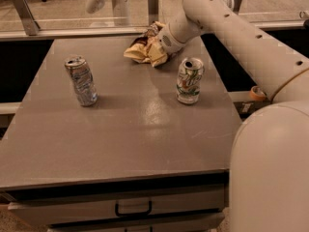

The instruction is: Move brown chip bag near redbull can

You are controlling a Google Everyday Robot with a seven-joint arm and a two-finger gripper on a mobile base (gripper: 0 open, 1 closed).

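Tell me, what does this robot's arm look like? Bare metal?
No bare metal shows: the arm is smooth cream-white shell, thick rounded tubes with small dark dots along them and a perforated patch at the wrist. The gripper, at the far edge of the table by the brown chip bag, is mostly hidden.

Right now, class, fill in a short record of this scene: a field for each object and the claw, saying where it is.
brown chip bag: far edge of table, crumpled, at the claw
redbull can: left side, upright, dented, apart from the bag
white-and-green can: right side, upright
claw: at the bag's right end
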